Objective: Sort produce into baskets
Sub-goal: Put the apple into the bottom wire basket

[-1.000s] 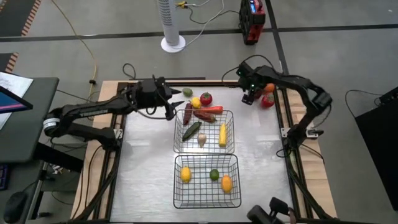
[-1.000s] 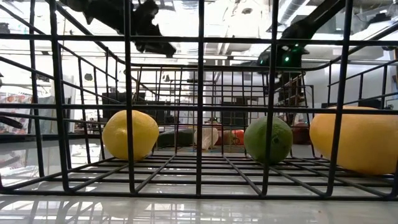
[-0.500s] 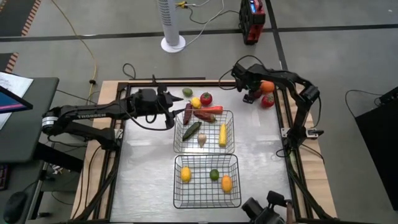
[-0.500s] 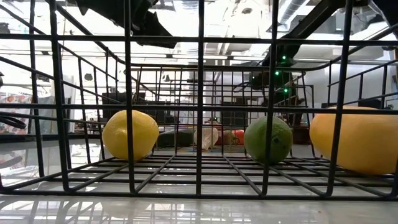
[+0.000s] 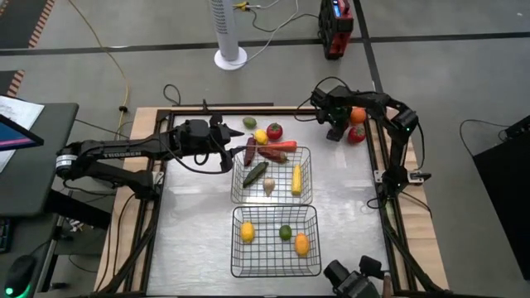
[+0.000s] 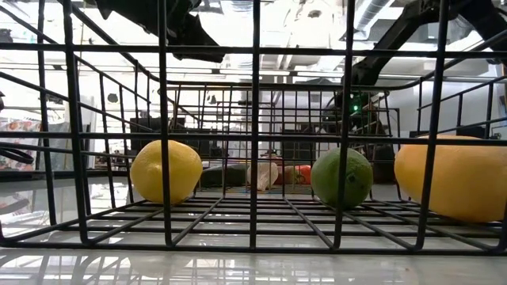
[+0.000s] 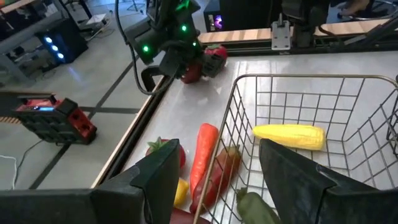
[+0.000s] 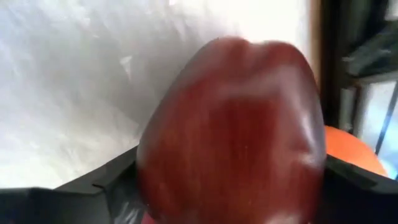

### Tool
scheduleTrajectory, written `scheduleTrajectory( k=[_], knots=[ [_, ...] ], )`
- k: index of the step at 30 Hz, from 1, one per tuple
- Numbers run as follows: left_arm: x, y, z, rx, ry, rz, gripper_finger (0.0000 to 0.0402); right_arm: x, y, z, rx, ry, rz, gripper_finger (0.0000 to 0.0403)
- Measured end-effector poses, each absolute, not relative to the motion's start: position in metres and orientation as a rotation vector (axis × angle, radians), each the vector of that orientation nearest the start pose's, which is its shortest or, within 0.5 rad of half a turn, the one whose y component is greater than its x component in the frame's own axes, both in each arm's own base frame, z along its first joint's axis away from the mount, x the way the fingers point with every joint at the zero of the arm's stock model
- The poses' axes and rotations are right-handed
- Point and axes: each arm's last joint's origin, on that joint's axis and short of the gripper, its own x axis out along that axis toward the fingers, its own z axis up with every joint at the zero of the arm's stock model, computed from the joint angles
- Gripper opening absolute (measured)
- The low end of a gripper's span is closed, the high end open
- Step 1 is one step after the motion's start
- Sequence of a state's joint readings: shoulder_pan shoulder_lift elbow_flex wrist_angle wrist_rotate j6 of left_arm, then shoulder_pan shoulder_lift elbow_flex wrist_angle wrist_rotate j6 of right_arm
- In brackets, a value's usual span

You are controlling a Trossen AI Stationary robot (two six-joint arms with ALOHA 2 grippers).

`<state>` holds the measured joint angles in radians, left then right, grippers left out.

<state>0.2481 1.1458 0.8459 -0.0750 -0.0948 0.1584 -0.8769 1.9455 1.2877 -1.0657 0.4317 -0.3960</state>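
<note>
My right gripper [image 5: 338, 130] stands at the table's far right, tipped down over a red apple [image 8: 230, 124] that fills the gap between its open fingers. An orange [image 5: 356, 116] and another red apple [image 5: 357, 135] lie just beside it. My left gripper [image 5: 225, 147] hovers open and holding nothing, above the far left corner of the far basket [image 5: 308, 189]. That basket holds a cucumber [image 5: 256, 172], garlic [image 5: 269, 185] and corn [image 5: 296, 179]. The near basket [image 5: 315, 258] holds a lemon [image 5: 247, 232], a lime [image 5: 286, 233] and an orange fruit [image 5: 301, 243]. My right gripper comes at the red apple slanting down from above, one finger [image 8: 99, 186] on each side of it. The apple rests on the table. I cannot tell whether the fingers touch it.
Loose produce lies on the table behind the far basket: a lime [image 5: 250, 122], a lemon [image 5: 261, 136], a tomato [image 5: 274, 130], red peppers [image 5: 283, 146] and a dark eggplant [image 5: 249, 151]. A raised wooden frame [image 5: 374, 157] borders the table beside the right arm.
My right gripper has sunk toward the table and tipped more steeply down over the red apple at the far right. My left gripper has drifted a little toward the near edge, then kept still. No produce has moved.
</note>
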Motion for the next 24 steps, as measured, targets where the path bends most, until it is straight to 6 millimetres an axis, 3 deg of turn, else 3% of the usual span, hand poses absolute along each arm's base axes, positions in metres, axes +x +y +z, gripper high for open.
scheduleTrajectory(
  k=[5, 10, 15, 24],
  knots=[
    [0.245, 0.065, 0.295, 0.143, 0.386, 0.307, 0.0208, 0.205, -0.258, 0.172, 0.12, 1.853, -0.617, 0.0318],
    [0.245, 0.065, 0.296, 0.145, 0.383, 0.308, 0.0208, 0.211, -0.239, 0.202, 0.115, 1.753, -0.658, 0.0321],
    [0.245, 0.066, 0.296, 0.161, 0.387, 0.327, 0.0208, 0.225, -0.197, 0.246, 0.11, 1.538, -0.576, 0.0327],
    [0.244, 0.068, 0.296, 0.163, 0.388, 0.402, 0.0208, 0.244, -0.097, 0.318, 0.065, 1.077, -0.296, 0.0326]
  ],
)
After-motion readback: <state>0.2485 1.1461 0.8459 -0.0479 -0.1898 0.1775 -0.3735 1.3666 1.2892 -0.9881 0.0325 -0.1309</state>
